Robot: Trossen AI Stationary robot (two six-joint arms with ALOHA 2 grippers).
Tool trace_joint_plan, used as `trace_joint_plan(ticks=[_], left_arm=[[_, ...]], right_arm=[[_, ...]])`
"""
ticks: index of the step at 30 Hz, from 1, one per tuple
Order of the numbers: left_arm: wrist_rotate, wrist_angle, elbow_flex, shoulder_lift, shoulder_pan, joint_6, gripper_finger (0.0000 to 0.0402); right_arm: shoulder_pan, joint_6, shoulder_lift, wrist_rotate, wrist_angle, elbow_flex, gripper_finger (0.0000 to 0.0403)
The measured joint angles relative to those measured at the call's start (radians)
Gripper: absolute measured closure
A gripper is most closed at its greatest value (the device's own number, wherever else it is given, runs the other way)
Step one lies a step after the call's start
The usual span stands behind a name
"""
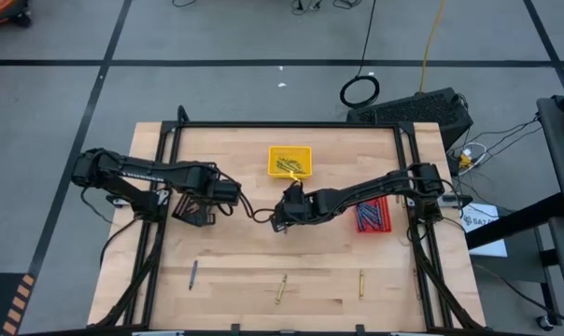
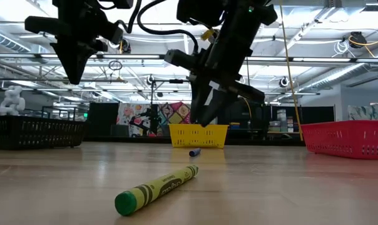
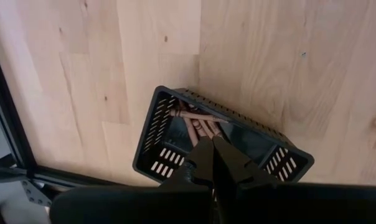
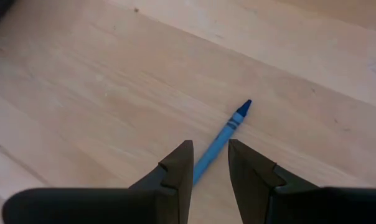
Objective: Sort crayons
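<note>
We see our right gripper [image 4: 210, 165] narrowly parted over 1 slim blue crayon [image 4: 222, 140] on pale wood, left gripper [image 3: 208, 155] pinched closed above the black slotted tray [image 3: 157, 134]

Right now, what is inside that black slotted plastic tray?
Brown crayons lie in the black slotted plastic tray. The left gripper, fingers shut, covers part of its inside.

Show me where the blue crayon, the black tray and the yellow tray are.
blue crayon [image 4: 224, 137]: right wrist view, middle of its wrapper.
black tray [image 3: 155, 127]: left wrist view, its slotted side wall.
yellow tray [image 1: 274, 154]: high view, its rim.
</note>
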Motion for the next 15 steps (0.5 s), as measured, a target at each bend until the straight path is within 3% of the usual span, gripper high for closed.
trace_joint_plan(ticks=[15], left_arm=[[0.0, 0.01, 0.0, 0.0, 0.0, 0.001, 0.0402]], right_arm=[[0.021, 0.102, 0.068, 0.002, 0.043, -0.002, 0.0314]])
